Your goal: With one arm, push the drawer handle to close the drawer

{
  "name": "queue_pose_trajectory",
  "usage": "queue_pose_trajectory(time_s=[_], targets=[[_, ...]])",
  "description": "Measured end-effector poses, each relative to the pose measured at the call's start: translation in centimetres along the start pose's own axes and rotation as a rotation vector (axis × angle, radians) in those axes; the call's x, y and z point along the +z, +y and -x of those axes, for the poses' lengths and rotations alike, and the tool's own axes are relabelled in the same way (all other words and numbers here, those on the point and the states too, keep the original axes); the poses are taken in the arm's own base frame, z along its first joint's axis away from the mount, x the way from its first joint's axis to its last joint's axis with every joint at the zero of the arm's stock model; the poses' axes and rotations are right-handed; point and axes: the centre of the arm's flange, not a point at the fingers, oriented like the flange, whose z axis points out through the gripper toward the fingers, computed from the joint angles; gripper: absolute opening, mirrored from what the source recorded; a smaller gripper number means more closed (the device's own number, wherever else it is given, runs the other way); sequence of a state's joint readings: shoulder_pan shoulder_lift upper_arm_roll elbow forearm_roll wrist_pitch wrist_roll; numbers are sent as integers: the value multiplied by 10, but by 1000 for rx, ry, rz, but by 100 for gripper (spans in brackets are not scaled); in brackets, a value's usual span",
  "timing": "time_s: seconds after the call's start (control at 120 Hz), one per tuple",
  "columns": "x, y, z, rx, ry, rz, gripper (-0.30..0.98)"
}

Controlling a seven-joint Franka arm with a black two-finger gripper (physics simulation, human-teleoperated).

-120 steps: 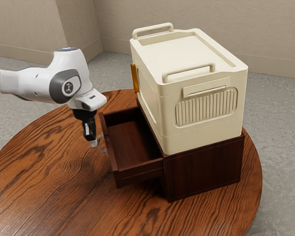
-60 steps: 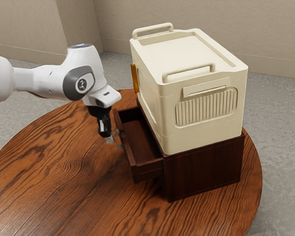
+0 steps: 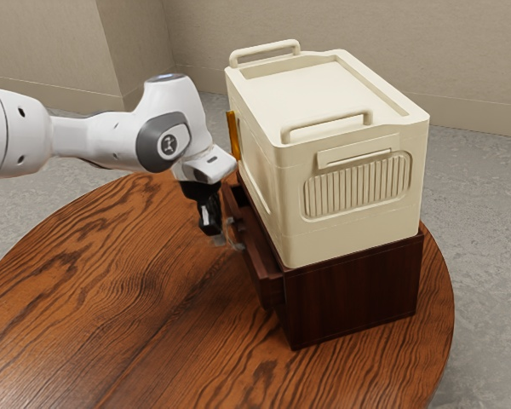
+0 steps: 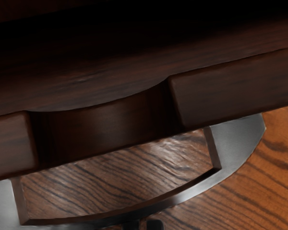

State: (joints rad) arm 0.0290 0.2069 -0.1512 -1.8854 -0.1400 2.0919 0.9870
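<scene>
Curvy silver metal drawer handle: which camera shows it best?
The wrist view: the curved silver metal handle is large there, its bow clear. In the exterior view it is small and faint beside the black tool.

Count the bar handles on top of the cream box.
2: far handle at the far end of the box, near handle above its ribbed panel.

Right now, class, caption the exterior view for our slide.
Claw at the handle of a partly open drawer, cream crate on the cabinet.
</scene>
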Motion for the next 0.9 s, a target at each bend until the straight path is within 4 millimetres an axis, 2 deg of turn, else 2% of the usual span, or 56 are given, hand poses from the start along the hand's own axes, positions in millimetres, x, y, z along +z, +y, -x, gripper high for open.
queue_pose_trajectory(time_s=[0.35,0.5,0.575,0.642,0.708,0.775,0.8,0.833,0.867,0.9], targets=[[1,6,-37,39,54,-5,-10],[-1,-1,-35,28,69,-17,-7],[-10,11,-32,33,69,-30,-8],[-44,34,-24,40,74,-67,-9],[-110,66,-14,56,89,-127,-10],[-189,105,6,77,73,-190,-10],[-215,110,19,69,53,-207,-6],[-240,112,36,53,23,-217,1],[-258,114,48,40,-6,-218,9],[-267,117,58,30,-37,-205,17]])
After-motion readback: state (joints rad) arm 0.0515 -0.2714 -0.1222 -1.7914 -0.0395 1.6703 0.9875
